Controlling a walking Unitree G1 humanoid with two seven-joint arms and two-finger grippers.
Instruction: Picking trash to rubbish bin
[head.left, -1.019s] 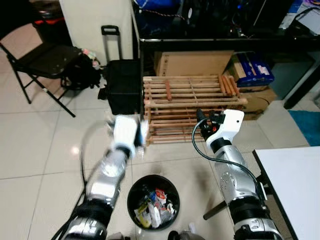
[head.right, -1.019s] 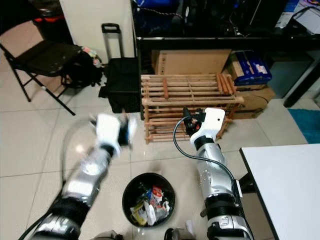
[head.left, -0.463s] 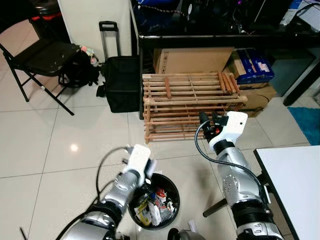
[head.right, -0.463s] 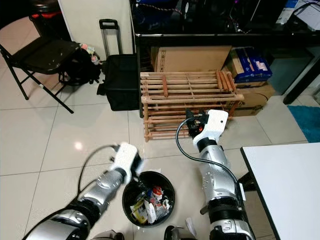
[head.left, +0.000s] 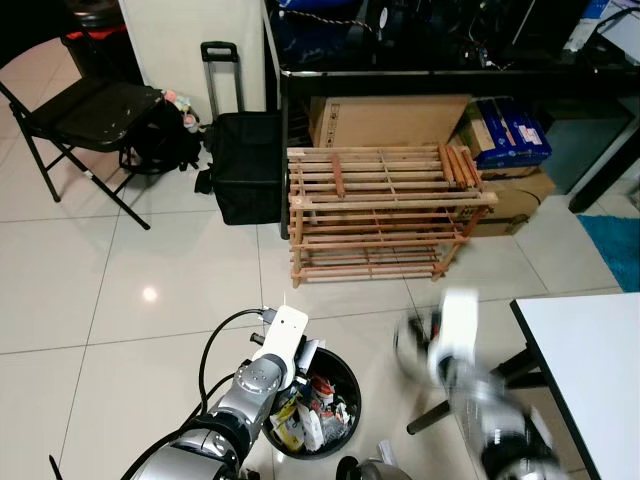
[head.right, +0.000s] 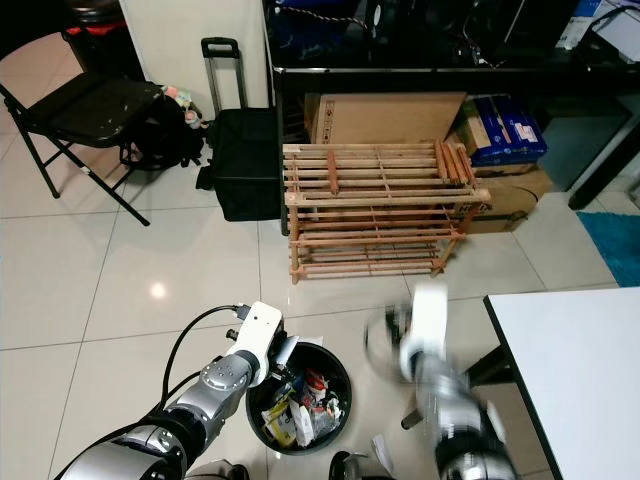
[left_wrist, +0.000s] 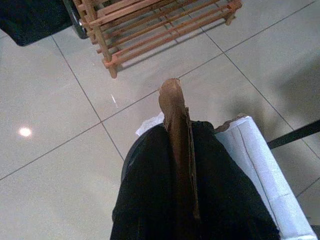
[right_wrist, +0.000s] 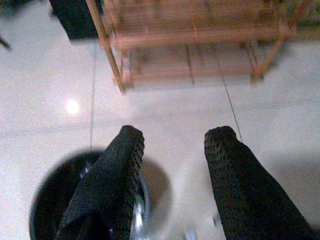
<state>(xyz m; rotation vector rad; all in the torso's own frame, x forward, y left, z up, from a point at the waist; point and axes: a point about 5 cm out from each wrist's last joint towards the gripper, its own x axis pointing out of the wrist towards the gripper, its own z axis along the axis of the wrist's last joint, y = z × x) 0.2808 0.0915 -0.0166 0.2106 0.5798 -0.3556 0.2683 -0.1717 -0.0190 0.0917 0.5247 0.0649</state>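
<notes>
A black round rubbish bin stands on the tiled floor just before me, holding several wrappers and papers. My left gripper hangs at the bin's left rim. In the left wrist view it is shut on a flat brown scrap, with white paper beside the fingers. My right gripper is blurred, low and to the right of the bin. In the right wrist view it is open with nothing between its fingers, and the bin lies below them.
A slatted wooden rack stands ahead, cardboard boxes behind it under a black desk. A black trolley case and a folding chair are at the back left. A white table edges in at the right.
My left arm came down from chest height to the bin's left rim. My right arm, which was held up in front of the rack, has dropped low and is blurred by motion.
</notes>
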